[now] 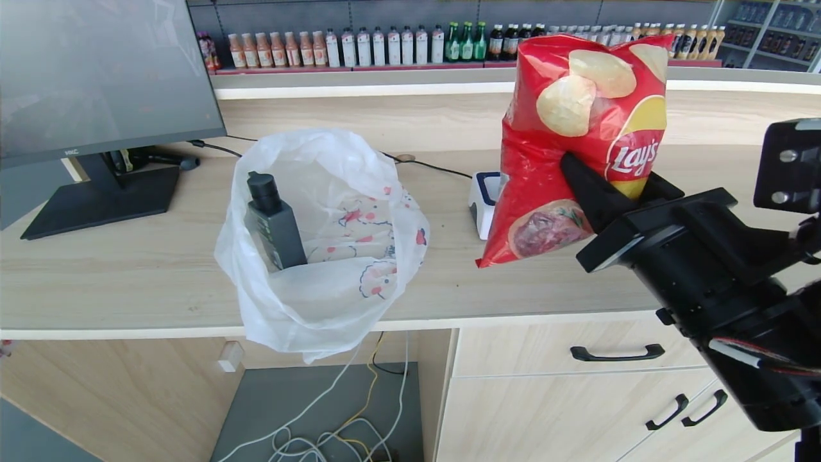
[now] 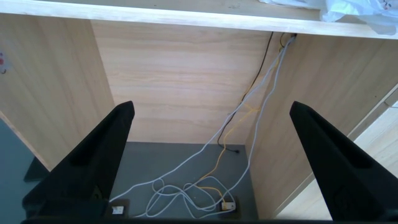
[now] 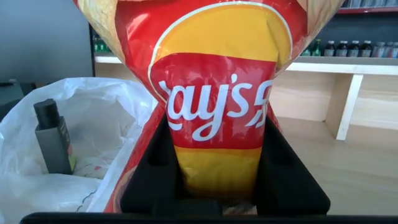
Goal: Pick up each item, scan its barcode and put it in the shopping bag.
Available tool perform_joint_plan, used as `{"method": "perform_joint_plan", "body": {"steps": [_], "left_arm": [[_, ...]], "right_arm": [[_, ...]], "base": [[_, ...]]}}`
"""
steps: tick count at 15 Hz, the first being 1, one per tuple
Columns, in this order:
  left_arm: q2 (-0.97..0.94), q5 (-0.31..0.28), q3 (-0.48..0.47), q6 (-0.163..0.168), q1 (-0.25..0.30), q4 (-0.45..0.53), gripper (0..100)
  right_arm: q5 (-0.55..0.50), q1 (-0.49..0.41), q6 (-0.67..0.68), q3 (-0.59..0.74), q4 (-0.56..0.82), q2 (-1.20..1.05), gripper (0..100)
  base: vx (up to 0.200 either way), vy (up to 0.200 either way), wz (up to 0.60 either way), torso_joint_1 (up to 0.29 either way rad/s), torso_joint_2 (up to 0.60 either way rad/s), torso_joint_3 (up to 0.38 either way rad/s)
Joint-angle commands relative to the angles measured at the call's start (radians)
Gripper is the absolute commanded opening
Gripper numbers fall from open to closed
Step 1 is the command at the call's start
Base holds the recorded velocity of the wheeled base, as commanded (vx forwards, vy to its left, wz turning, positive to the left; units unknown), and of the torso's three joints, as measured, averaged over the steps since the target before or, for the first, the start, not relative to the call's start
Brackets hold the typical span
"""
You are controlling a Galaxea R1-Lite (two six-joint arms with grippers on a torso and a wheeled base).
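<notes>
My right gripper (image 1: 612,186) is shut on a red bag of chips (image 1: 577,141), held upright above the counter's right half, in front of the white barcode scanner (image 1: 484,202). In the right wrist view the chips bag (image 3: 217,118) sits pinched between the gripper's (image 3: 217,180) black fingers. The white plastic shopping bag (image 1: 333,244) stands open at the counter's front edge with a dark grey bottle (image 1: 274,224) upright inside; the bottle (image 3: 53,140) also shows beside the chips. My left gripper (image 2: 211,162) is open at about counter level, facing the cables under the counter.
A monitor (image 1: 96,70) on a black stand fills the counter's left end. A cable (image 1: 430,165) runs along the back to the scanner. Drawers with black handles (image 1: 616,353) sit below right. Shelves of bottles (image 1: 410,45) line the background.
</notes>
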Motion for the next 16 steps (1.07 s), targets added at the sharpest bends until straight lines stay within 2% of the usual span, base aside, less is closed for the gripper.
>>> {"method": "perform_joint_plan", "body": {"steps": [1, 3, 16], "left_arm": [[0.000, 0.000, 0.000, 0.000, 0.000, 0.000, 100], [0.000, 0.000, 0.000, -0.002, 0.000, 0.000, 100], [0.000, 0.000, 0.000, 0.000, 0.000, 0.000, 100]], "right_arm": [[0.005, 0.004, 0.020, 0.011, 0.000, -0.004, 0], [0.025, -0.038, 0.070, -0.010, 0.000, -0.011, 0], [0.019, -0.052, 0.098, -0.024, 0.000, -0.016, 0]], "base": [[0.000, 0.000, 0.00, 0.000, 0.00, 0.000], [0.000, 0.200, 0.00, 0.002, 0.00, 0.002], [0.000, 0.200, 0.00, 0.002, 0.00, 0.004]]}}
